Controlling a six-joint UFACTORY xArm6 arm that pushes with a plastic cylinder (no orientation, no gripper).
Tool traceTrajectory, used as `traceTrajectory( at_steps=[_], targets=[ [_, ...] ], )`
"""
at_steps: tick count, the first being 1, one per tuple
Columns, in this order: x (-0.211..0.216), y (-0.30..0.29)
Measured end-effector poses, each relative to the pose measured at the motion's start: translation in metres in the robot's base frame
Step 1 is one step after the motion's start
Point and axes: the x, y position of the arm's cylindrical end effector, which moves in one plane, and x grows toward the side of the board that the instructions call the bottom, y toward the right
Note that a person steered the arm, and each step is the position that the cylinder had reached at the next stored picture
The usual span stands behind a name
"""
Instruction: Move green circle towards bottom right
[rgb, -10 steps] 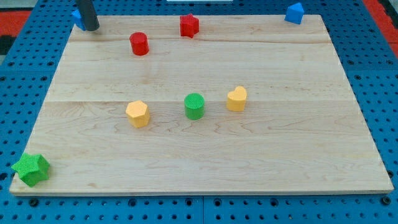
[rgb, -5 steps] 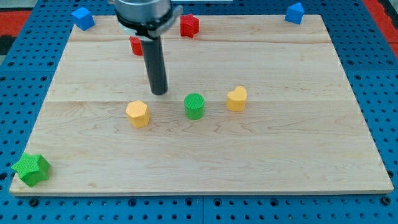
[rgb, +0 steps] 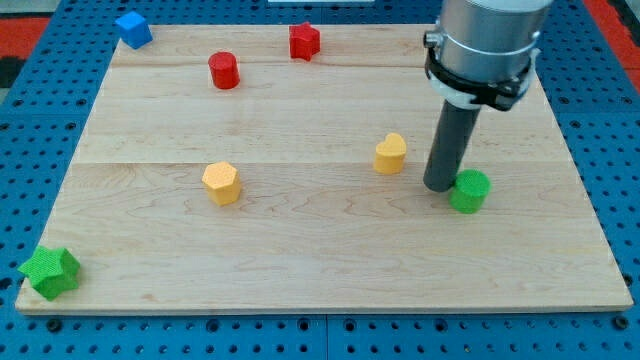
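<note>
The green circle (rgb: 469, 190) stands on the wooden board (rgb: 320, 250) at the view's right, a little below mid-height. My tip (rgb: 438, 186) rests on the board right against the circle's left side, touching it or nearly so. The dark rod rises from there to the grey arm body at the view's top right. The yellow heart block (rgb: 391, 154) sits just left of the rod, a little higher up.
A yellow hexagon (rgb: 221, 183) lies left of centre. A red cylinder (rgb: 224, 70) and a red star-like block (rgb: 304, 41) sit near the top. A blue block (rgb: 132, 28) is at the top left corner, a green star (rgb: 50, 272) at the bottom left corner.
My tip has swept from left of centre to the right, pushing the green circle right and slightly down. The yellow heart has shifted a little to the right and up.
</note>
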Motion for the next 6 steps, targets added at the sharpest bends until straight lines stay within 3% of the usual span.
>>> traceTrajectory(
  at_steps=[1, 3, 4, 6],
  targets=[
    [0.016, 0.026],
    [-0.014, 0.045],
    [0.016, 0.079],
    [0.085, 0.082]
  ],
)
